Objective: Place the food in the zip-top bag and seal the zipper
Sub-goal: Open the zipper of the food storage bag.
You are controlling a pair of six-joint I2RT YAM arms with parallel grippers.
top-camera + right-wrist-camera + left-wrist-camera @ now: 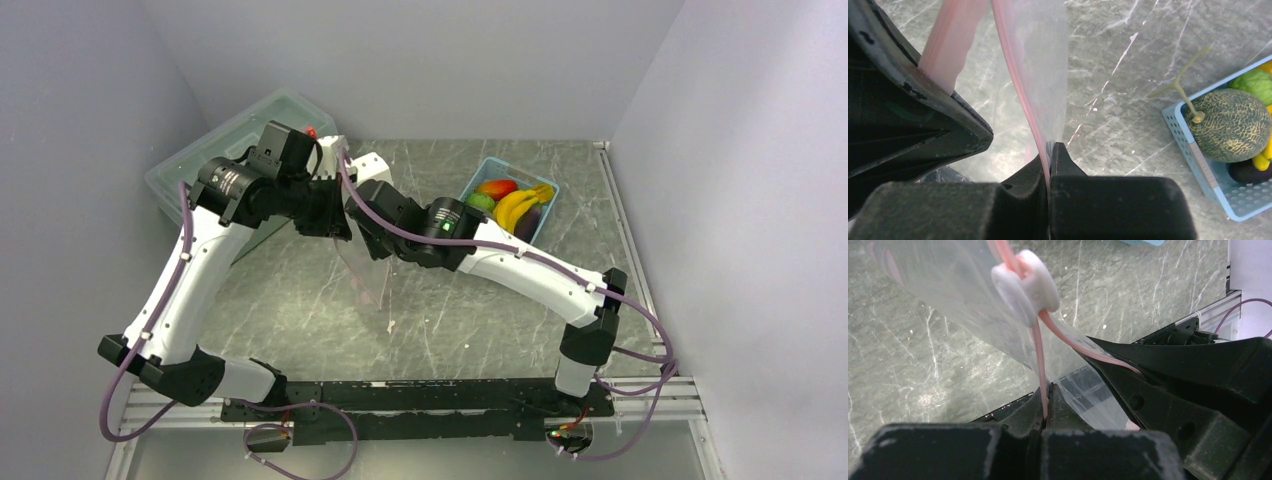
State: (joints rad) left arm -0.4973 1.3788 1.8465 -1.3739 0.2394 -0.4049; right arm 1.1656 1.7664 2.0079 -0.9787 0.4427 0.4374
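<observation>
Found the left pincer pressed together on the narrow pink zipper strip of the floppy clear pink-dotted zip-top bag. Found the right pincer likewise clamped, pinching a pink lip of the same mouth.

Judged these, from the left wrist view, to be two separate lips parting just below the chunky white slider. Traced one down to 6 o'clock into the left pincer and the other off to 4 o'clock into the right.

Recorded the bag body hanging from both pincers over the grey marbled worktop, trailing toward 6 o'clock in the top view. Could not tell whether its lower edge touches the worktop. Saw no food inside it.

Located the toy food in the light-blue slatted basket:
- netted dull-green melon
- yellow bananas
- red-orange pieces

Placed the basket at about 3 o'clock from the bag mouth in the top view, apart from it.

Assessed the right arm as nearer the basket, yet committed to a bag lip. Judged loading as not yet begun.

Rated the narrow mouth gap against food lying off at 3 o'clock as the deciding relation. Advise spreading the lips apart first, then freeing the right pincer for the reach. Flagged a risk of thin film slipping from a one-sided hold.
</observation>
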